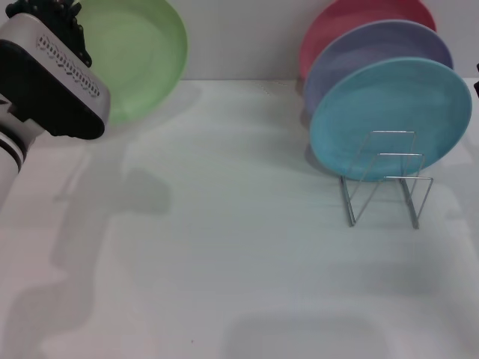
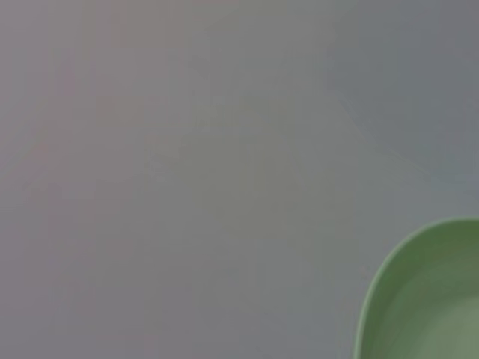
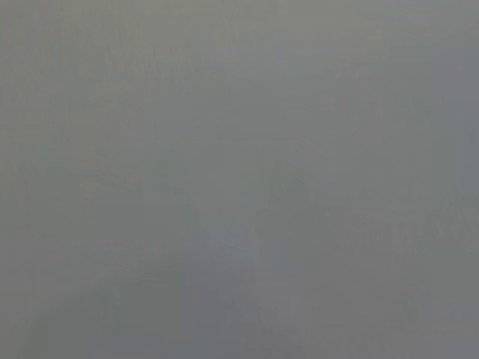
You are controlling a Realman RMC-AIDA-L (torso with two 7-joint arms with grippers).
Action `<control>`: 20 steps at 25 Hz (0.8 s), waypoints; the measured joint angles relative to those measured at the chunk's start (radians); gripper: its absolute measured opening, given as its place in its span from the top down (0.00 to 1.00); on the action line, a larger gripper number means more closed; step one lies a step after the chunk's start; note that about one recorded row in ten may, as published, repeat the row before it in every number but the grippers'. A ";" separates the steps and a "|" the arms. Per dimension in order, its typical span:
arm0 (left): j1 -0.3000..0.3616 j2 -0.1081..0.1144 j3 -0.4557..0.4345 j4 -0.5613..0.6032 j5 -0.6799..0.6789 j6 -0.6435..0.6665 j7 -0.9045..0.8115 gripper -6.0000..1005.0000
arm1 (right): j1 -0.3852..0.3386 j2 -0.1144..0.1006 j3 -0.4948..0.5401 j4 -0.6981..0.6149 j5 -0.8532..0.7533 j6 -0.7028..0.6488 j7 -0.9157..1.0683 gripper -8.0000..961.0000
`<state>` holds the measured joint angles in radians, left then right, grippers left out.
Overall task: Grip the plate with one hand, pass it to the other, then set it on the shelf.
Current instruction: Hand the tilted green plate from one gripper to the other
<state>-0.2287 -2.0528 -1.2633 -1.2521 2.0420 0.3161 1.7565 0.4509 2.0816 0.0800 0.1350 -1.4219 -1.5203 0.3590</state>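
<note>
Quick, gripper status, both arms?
Left gripper: raised at far left against the green plate; grip cannot be told.
Right gripper: not in view.

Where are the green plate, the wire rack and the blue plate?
green plate (image 1: 146,52), head view, on its inner face.
wire rack (image 1: 389,183), head view, on its front wire loops.
blue plate (image 1: 389,112), head view, on its front face.

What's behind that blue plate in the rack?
Behind the blue plate in the rack stand a lavender plate and a pink plate. Only their upper edges show; the rest is covered.
</note>
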 joint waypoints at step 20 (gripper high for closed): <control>-0.049 0.024 0.085 0.271 0.430 0.313 -1.086 0.96 | 0.008 0.000 0.004 0.005 0.000 0.000 0.000 0.28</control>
<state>-0.2778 -2.0291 -1.1781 -0.9812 2.4719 0.6291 0.6709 0.4586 2.0817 0.0840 0.1404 -1.4220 -1.5201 0.3589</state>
